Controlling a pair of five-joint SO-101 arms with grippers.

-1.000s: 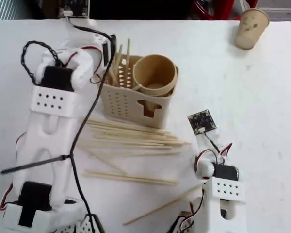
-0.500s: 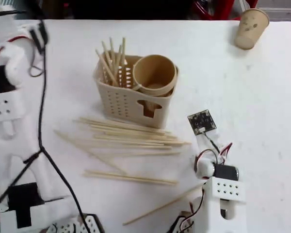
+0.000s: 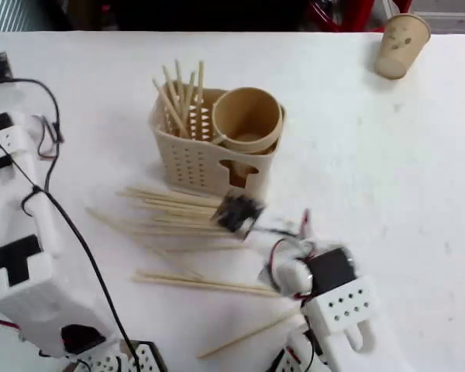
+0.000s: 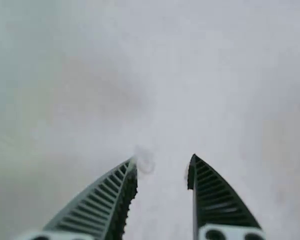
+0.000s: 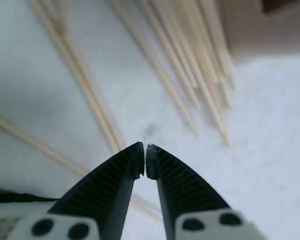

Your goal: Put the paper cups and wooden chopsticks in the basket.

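Observation:
A beige perforated basket (image 3: pixel 209 159) stands mid-table holding a paper cup (image 3: pixel 246 116) and several upright wooden chopsticks (image 3: pixel 178 97). More chopsticks (image 3: pixel 209 221) lie scattered on the table in front of it, and a pair (image 3: pixel 209 284) lies nearer the front edge. A second paper cup (image 3: pixel 401 43) stands at the far right corner. My right gripper (image 5: pixel 145 160) is shut and empty, low over the table just short of the loose chopsticks (image 5: pixel 190 75). Far to the left, my left gripper (image 4: pixel 162 167) hangs open over bare table.
The left arm (image 3: pixel 19 256) lies along the table's left edge with its black cable (image 3: pixel 70 232) trailing. The right arm (image 3: pixel 329 287) reaches in from the front toward the chopstick pile. One stray chopstick (image 3: pixel 248 333) lies by the right arm's base.
The left arm has swung away from the basket to the far left, leaving chopsticks standing in it. The right arm has moved left and forward over the loose chopsticks.

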